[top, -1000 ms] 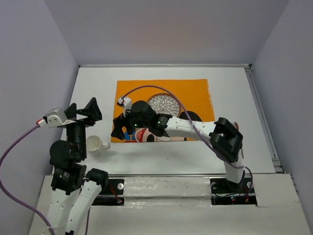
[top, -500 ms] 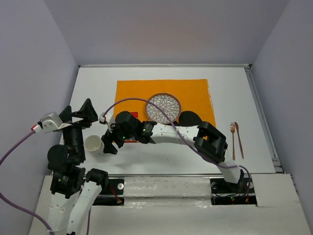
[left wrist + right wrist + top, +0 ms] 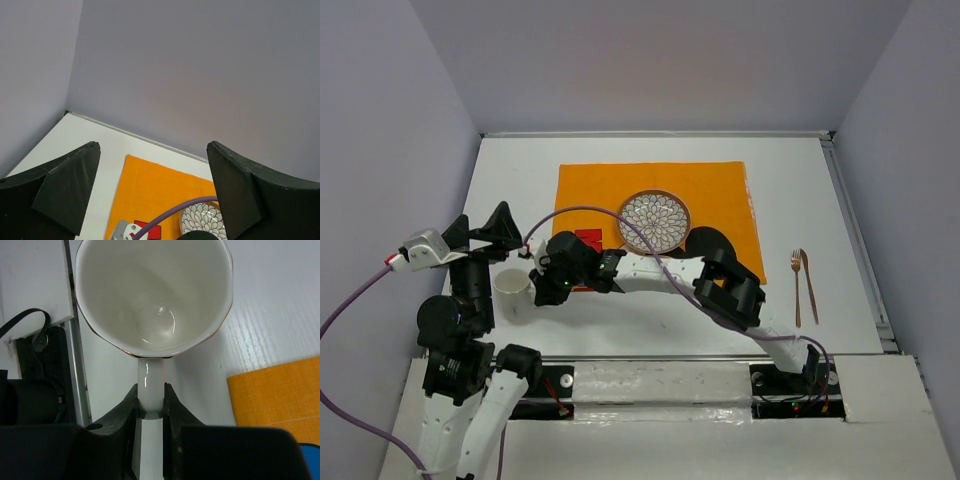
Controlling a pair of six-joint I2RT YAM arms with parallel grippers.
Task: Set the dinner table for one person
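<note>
Your right gripper point(image 3: 150, 401) is pinched on the handle of a white mug point(image 3: 155, 295), seen from above at the 7 o'clock corner of the dinner table point(image 3: 790, 190), the white tabletop that spreads beneath both arms and fills the walled bay. The wrist view shows the two dark fingers pressed against either side of the handle, with the mug's open mouth facing the camera. Whether its base touches the tabletop cannot be told. Your left gripper point(image 3: 480, 235) hangs raised at 11 o'clock of the mug, its fingers spread wide and holding nothing. The table's left edge and the side wall lie close at 9 o'clock of the mug, and the near edge with its rail is close at 6 o'clock. Bare white surface opens at 12 o'clock along the left wall, and a strip runs toward 3 o'clock between the near edge and the orange placemat point(image 3: 600, 190). The placemat's near left corner sits just beside your right gripper at 2 o'clock. A patterned plate point(image 3: 655, 220) rests on the placemat, and a fork point(image 3: 796, 287) and knife point(image 3: 807, 285) lie side by side on the white surface, well apart at 3 o'clock. Your left arm stands just beside the mug at 9 o'clock, and a purple cable point(image 3: 580, 210) arcs from the right wrist over the placemat.
</note>
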